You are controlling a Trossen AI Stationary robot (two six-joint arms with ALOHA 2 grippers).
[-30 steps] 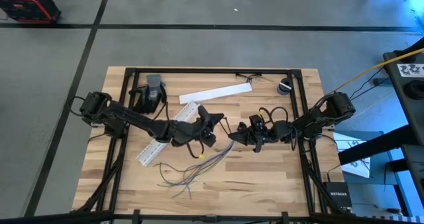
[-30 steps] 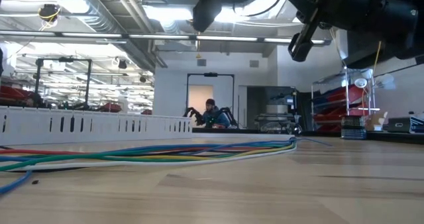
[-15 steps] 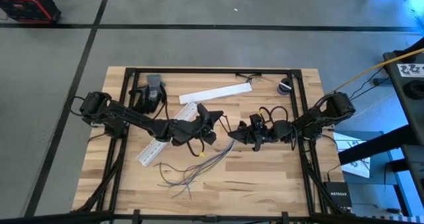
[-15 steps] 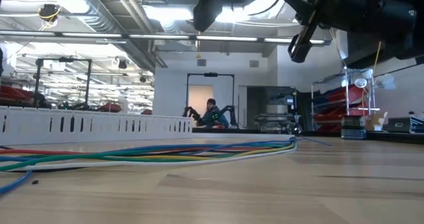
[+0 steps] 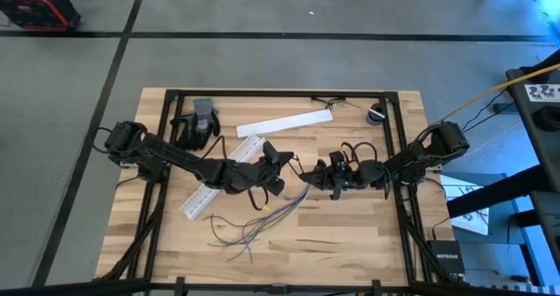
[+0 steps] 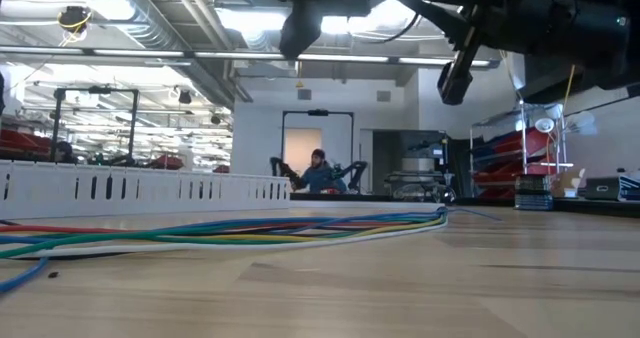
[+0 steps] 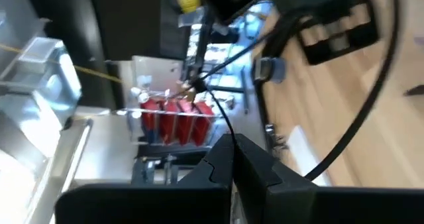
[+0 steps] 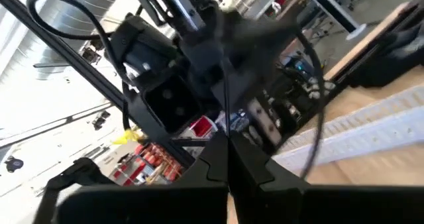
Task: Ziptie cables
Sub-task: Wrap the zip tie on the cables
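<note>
CHANGE: left gripper (image 5: 295, 162) and right gripper (image 5: 305, 179) have edged closer above mid-desk (image 5: 367, 235), both closed, a thin black strand (zip tie?) between them | CABLES (image 5: 262, 219): loose, fanned on the desk below | MEANING: bundling not yet started.

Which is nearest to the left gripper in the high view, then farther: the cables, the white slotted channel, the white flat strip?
From the left gripper:
1. Cables, just below it.
2. White slotted channel, to its left.
3. White flat strip, above it; close to the channel's rank, hard to call.
</note>
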